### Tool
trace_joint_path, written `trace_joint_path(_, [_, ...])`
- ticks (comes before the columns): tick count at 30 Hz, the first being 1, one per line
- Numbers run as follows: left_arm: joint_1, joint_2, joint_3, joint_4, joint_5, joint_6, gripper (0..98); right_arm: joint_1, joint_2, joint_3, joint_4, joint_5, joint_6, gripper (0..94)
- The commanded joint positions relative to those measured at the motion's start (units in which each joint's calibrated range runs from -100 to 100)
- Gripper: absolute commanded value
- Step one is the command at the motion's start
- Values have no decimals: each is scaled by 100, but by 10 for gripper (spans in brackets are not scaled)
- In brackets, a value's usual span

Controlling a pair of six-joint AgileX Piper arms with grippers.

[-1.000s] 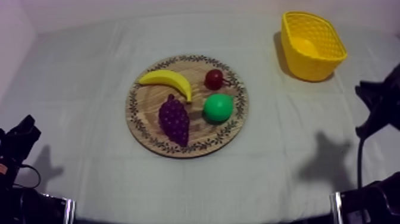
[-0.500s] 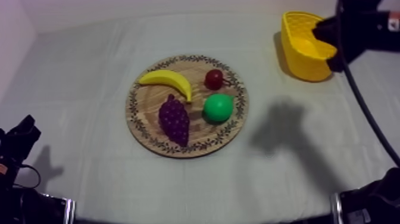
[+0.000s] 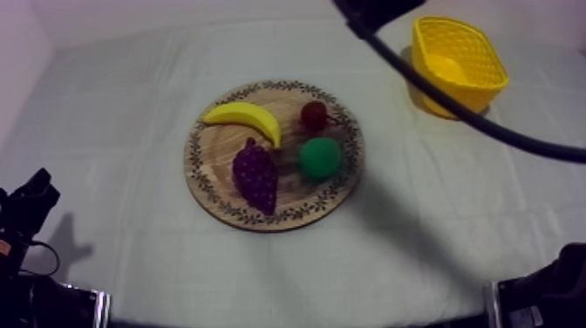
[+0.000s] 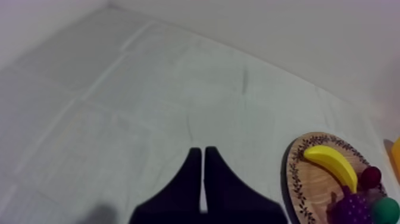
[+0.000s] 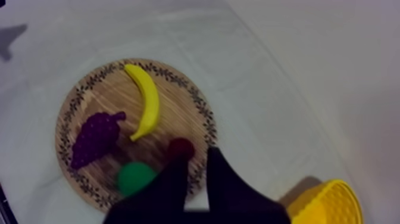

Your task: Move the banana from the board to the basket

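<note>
R gripper (image 5: 199, 159) jaws together, empty, high up past wooden board's back edge, toward yellow basket; L gripper (image 4: 203, 154) jaws together over bare cloth (image 4: 149, 107). Banana (image 3: 246, 118) lies on the board, side away from yellow basket (image 3: 458, 65). I judge it light, stiff, slick plastic: I'd grip across mid-curve.

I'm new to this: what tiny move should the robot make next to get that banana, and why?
Probably shift the right gripper sideways until it is over the banana. It now hangs high up behind the wooden board, toward the yellow basket, away from the banana, which lies free. The left gripper sits shut, off the board.
</note>
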Motion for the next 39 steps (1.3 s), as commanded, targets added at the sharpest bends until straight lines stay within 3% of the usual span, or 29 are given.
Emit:
trace_joint_path(1, [2,-5,-1,3,-2,-2,1,-100,700,-316,71,7,-145,113])
trace_joint_path(12, [2,-5,-1,3,-2,0,1,-441,1809,-306,311,-112,-453,111])
trace_joint_path(19, [2,-5,-1,3,-2,-2,1,-523,1839,-216,279,-162,-492,156])
trace_joint_path(30, [2,-5,-1,3,-2,0,1,-606,1735,80,337,-403,-636,588])
trace_joint_path(34, [2,-5,-1,3,-2,1,1,-623,1741,197,422,-492,-704,674])
trace_joint_path(39, [2,-5,-1,3,-2,-1,1,-594,1799,204,365,-524,-657,700])
